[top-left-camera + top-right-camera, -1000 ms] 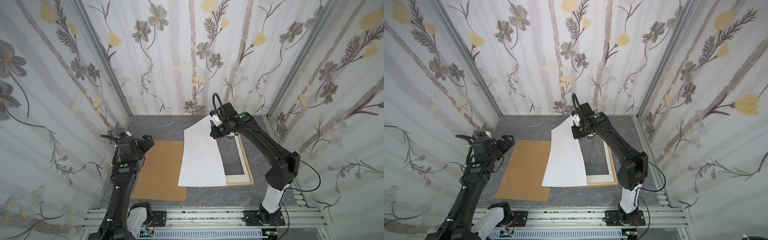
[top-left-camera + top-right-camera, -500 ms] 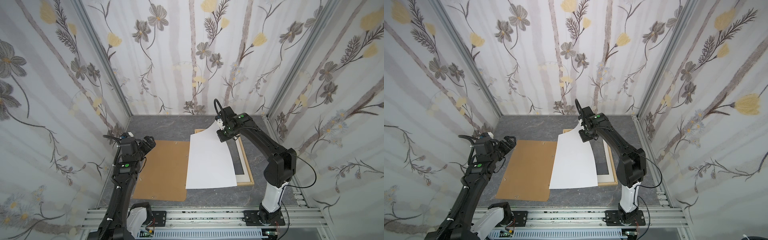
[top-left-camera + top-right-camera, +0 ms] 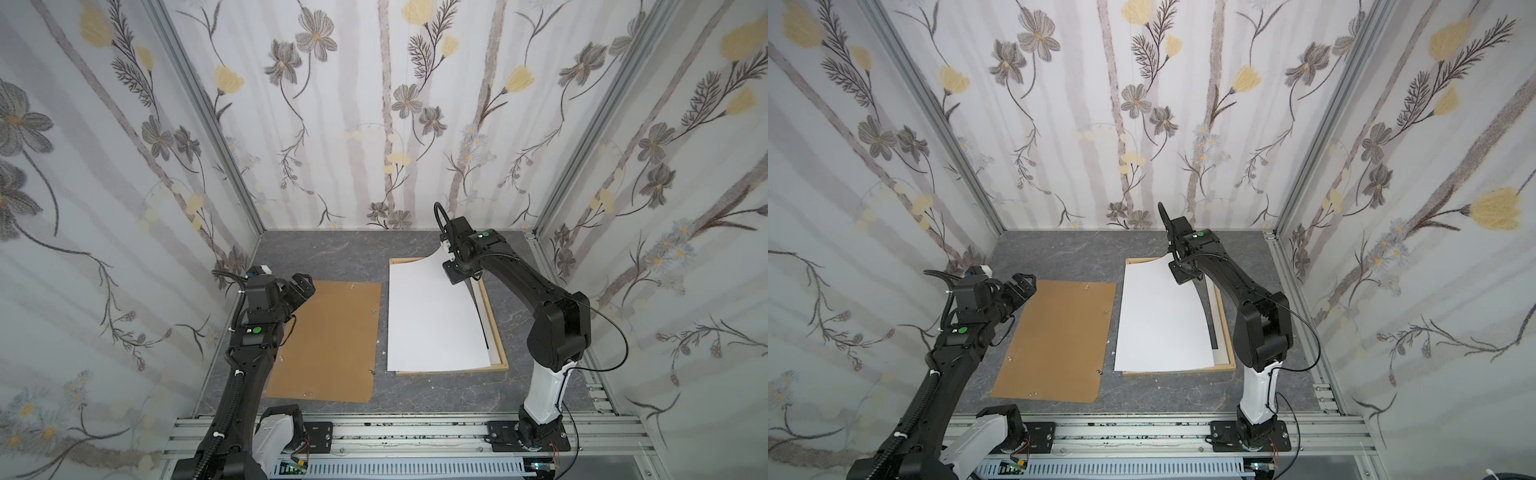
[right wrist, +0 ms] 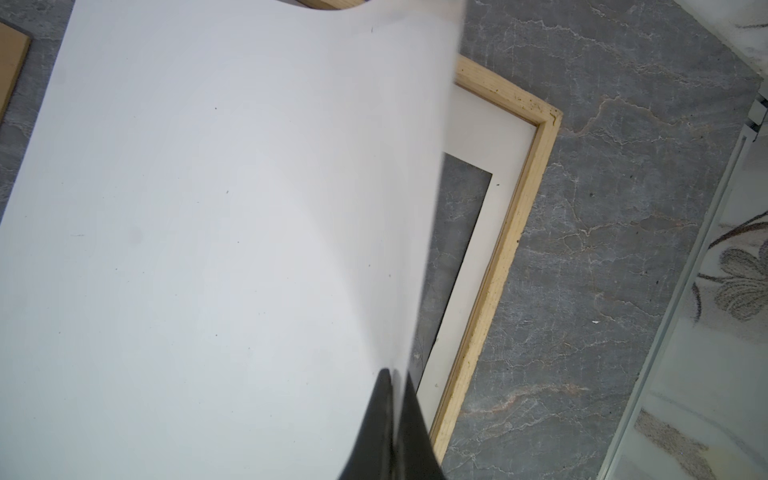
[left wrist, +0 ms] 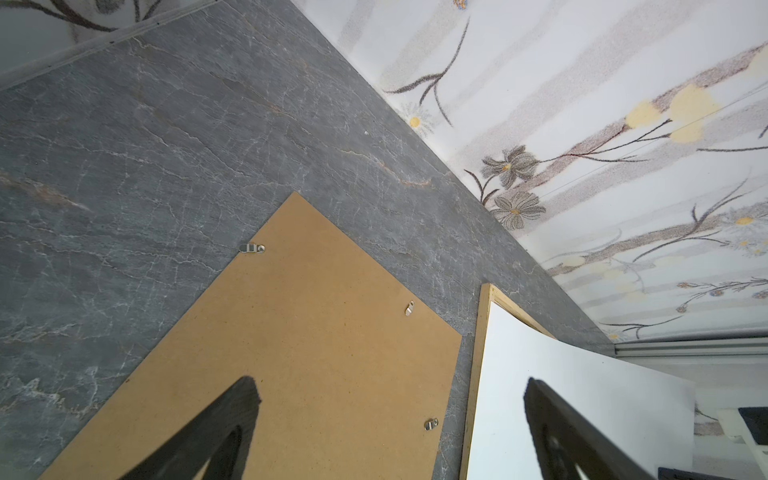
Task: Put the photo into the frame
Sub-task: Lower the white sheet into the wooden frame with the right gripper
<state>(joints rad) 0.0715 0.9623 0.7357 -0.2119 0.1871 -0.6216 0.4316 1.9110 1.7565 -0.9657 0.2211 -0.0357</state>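
Biggest thing was the table (image 3: 332, 253), a grey slab with a marbled, veiny look, boxed in by floral walls on three sides. There was bare room along the far wall and a strip in front by the rail. On the left of it lay a brown fibreboard backing panel (image 3: 328, 340), flat and matte. Just beside it, with only a thin gap of table between, was the photo (image 3: 432, 320), plain white side up. It was draped over the frame (image 3: 494, 324) rather than seated in it: it hid the left strip, its near left corner poked a bit past the wood, and its far right corner curled up off the surface. The frame was thin pale wood, rough-grained in the right wrist view (image 4: 502, 257). Its right and near strips were uncovered, and only a narrow lane of table ran to the right wall. Inside sat a white mat board (image 4: 478, 257) with the grey table showing through its window. The right gripper (image 3: 452, 275) was pinched tight on that lifted corner. The left gripper (image 3: 304, 283) hung spread wide over the panel's far left corner, holding nothing. Smallest were the little metal clips (image 5: 252, 248) along the panel's edges.
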